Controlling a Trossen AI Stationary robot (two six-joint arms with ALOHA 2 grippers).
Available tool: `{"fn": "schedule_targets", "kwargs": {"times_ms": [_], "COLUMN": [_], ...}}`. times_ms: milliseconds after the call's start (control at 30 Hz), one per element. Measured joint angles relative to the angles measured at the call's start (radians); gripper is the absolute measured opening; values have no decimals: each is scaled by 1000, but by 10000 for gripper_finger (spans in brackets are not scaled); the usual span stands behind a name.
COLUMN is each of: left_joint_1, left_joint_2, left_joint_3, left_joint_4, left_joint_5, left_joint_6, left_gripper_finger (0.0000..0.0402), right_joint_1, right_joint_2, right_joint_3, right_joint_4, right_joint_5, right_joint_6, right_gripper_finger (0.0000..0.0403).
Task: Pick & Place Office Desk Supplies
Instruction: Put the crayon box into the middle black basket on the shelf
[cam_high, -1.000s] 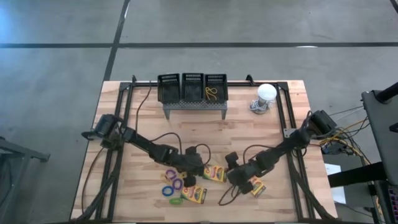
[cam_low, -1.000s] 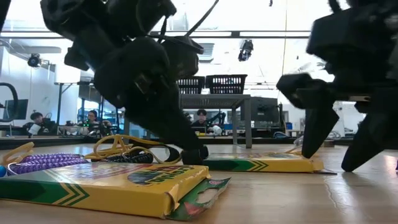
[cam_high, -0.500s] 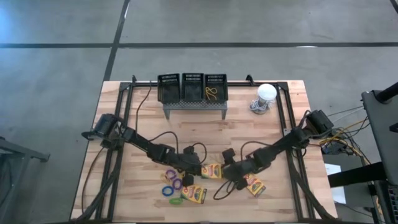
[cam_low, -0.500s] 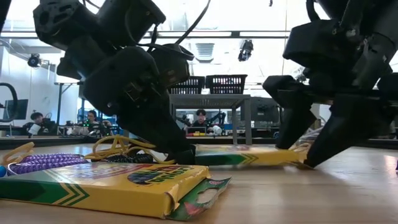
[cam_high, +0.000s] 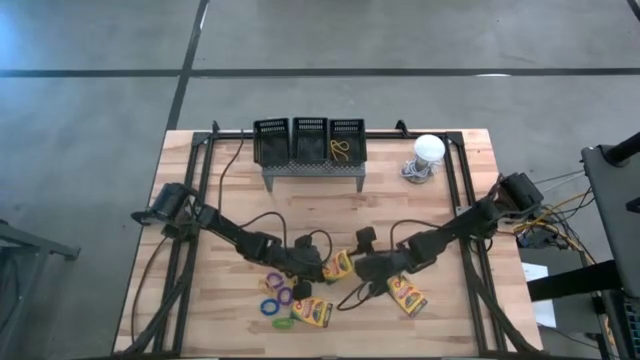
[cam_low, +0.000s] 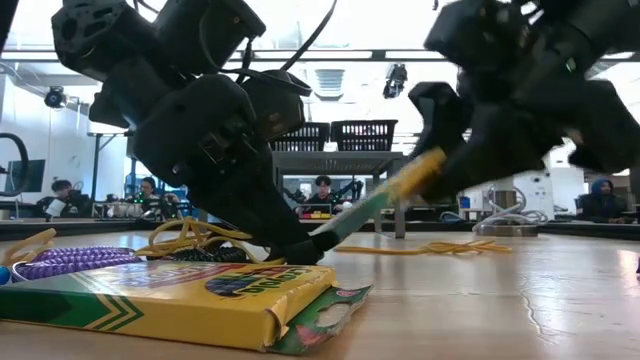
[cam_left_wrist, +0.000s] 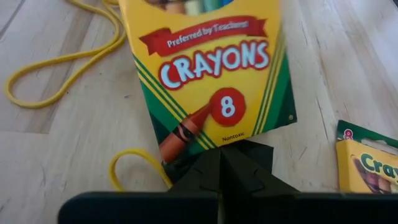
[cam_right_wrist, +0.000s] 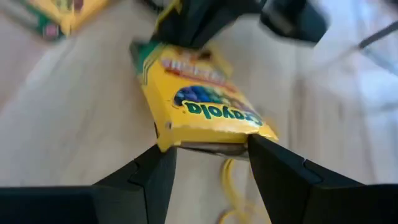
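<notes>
A crayon box (cam_high: 341, 266) is being held tilted off the counter (cam_high: 400, 210) at lower centre of the high view, one end raised toward the right claw (cam_high: 360, 268), the other end low at the left claw (cam_high: 325, 270). In the right wrist view the right claw's fingers (cam_right_wrist: 283, 163) are being kept parted just to the box's width, gripping one short end of the box (cam_right_wrist: 202, 112). In the left wrist view the left claw's fingers (cam_left_wrist: 224, 171) are being pressed together at the opposite, bottom edge of the box (cam_left_wrist: 211, 68); whether they are pinching the card or only pinning it cannot be told. In the low view the box (cam_low: 385, 195) is seen slanting up from the wood.

The box is judged light, thin card, stiff along its length but easily crushed on the flat faces, with a glossy and probably slippery print. Hold is best taken across the narrow edges near an end, as is being done, with light pressure.

Other crayon boxes are lying flat at lower centre (cam_high: 311, 313) and lower right of centre (cam_high: 407, 297). Elastic loops (cam_high: 277, 297) are lying near the left claw. A yellow loop (cam_left_wrist: 56, 59) is lying beside the held box. The three mesh bins (cam_high: 309, 140) are standing at top centre, close together.
</notes>
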Motion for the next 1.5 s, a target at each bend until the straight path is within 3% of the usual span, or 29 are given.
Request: {"fn": "schedule_targets", "kwargs": {"times_ms": [767,1200,1500], "left_joint_1": [1,4,4], "left_joint_2": [2,-2,-3], "left_joint_3": [0,3,4], "left_joint_4": [33,45,39], "left_joint_5": [-52,-59,-60], "left_joint_6": [4,4,5], "left_gripper_finger": [6,6,6], "right_joint_1": [9,9,31], "right_joint_2": [-8,-3,-8], "right_joint_3": [60,57,77], "right_joint_4": [45,35,34], "right_joint_5": [-16,-48,-20], "right_joint_6": [-322,-377,-436], "right_gripper_finger": [195,275,275]}}
